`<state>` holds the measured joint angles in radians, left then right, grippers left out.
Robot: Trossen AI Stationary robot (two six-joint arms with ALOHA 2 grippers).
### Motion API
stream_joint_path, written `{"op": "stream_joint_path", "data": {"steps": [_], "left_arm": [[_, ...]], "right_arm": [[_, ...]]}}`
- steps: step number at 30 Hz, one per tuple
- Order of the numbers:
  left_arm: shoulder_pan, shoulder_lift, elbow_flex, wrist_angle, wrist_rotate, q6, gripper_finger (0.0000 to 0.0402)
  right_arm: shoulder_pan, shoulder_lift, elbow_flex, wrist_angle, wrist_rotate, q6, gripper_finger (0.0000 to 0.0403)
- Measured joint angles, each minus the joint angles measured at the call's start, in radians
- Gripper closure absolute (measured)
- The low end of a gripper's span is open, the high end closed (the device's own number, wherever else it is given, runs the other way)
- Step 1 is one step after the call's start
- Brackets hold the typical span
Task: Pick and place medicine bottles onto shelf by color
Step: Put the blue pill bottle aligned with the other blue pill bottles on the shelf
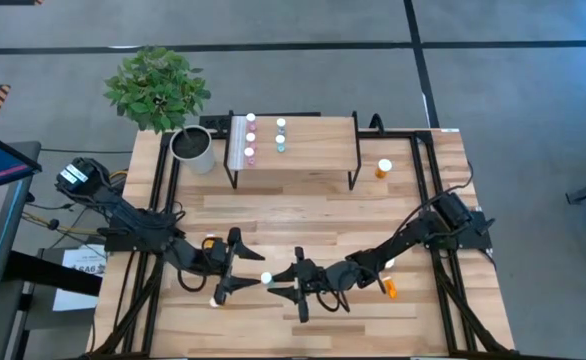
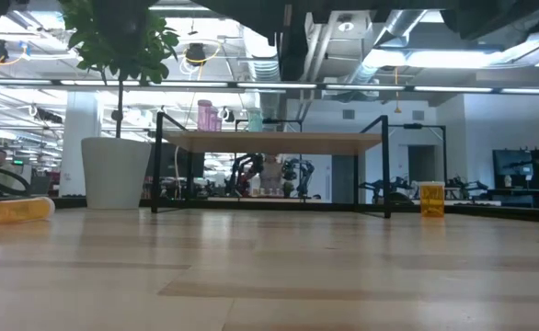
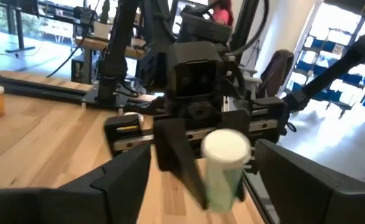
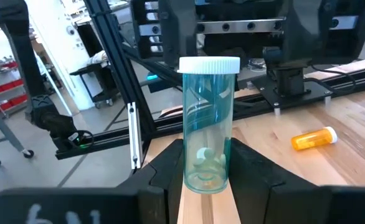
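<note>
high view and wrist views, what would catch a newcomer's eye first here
The two arms meet near the table's front edge, where the right pincer holds a teal white-capped bottle upright between its fingers, facing the open left pincer. Behind them stands the small shelf, with pink and teal bottles already in rows at its left end. A leafy plant in a grey-white pot stands beside the shelf at the far left corner.

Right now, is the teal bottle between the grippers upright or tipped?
Upright: the teal bottle stands cap up, its base pinched between the right gripper fingers.
</note>
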<state>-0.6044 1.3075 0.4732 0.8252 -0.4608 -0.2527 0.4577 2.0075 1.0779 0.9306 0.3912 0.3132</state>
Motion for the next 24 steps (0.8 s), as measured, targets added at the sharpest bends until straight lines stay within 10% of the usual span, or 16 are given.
{"op": "stream_joint_path", "data": {"steps": [13, 24], "left_arm": [[0.006, 0.0, 0.103, -0.189, -0.021, 0.011, 0.0077], [0.007, 0.004, 0.103, -0.192, -0.002, -0.015, 0.0142]], "right_arm": [[-0.002, 0.0, 0.001, -0.002, 0.001, 0.001, 0.027], [-0.003, 0.0, 0.001, -0.001, 0.001, 0.001, 0.027]]}}
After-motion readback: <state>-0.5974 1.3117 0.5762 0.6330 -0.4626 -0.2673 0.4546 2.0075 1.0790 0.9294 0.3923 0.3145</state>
